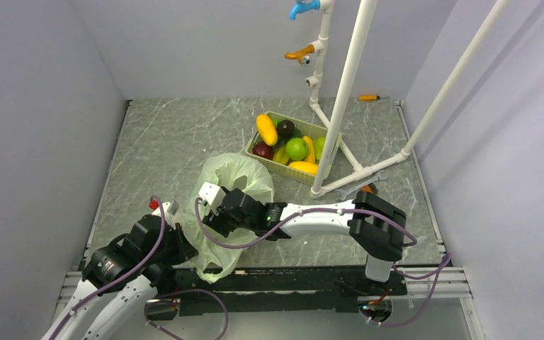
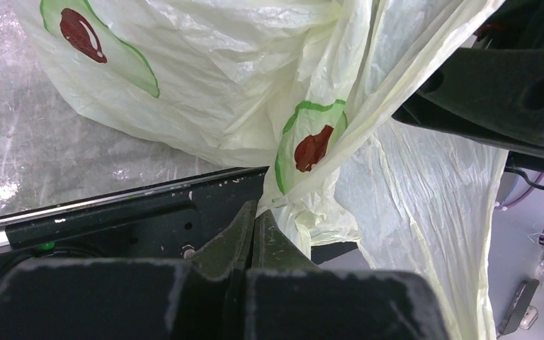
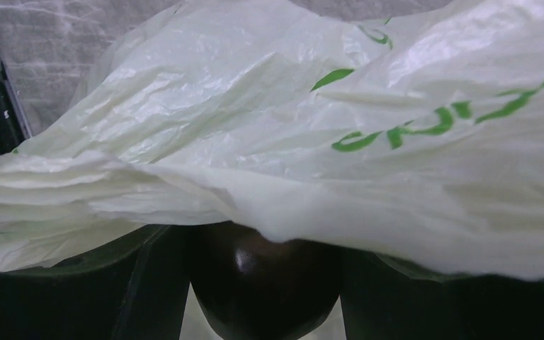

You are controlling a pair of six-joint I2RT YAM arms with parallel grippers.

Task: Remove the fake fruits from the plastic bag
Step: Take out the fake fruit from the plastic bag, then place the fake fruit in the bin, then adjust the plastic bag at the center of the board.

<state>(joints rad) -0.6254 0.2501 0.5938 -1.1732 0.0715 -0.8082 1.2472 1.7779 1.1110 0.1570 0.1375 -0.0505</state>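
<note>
Noted left gripper (image 2: 255, 221) clamped shut on plastic bag (image 2: 219, 85); right gripper (image 3: 263, 287) closed round dark glossy fruit (image 3: 262, 273) inside. At bag's 1 o'clock, tray (image 1: 276, 167) held several fruits (image 1: 296, 148); extraction unfinished.

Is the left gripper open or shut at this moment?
Shut. In the left wrist view the left gripper has its jaws pressed together, with a fold of the plastic bag pinched between them.

The bag (image 1: 239, 176) — pale green, crinkled, avocado-printed — is lying slumped at the desk's (image 1: 170, 149) near edge. Yellow, maroon, purple and green fruits (image 1: 296, 149) are sitting in the tray (image 1: 280, 168); one dark fruit (image 3: 262, 283) is peeking from under the film.
</note>
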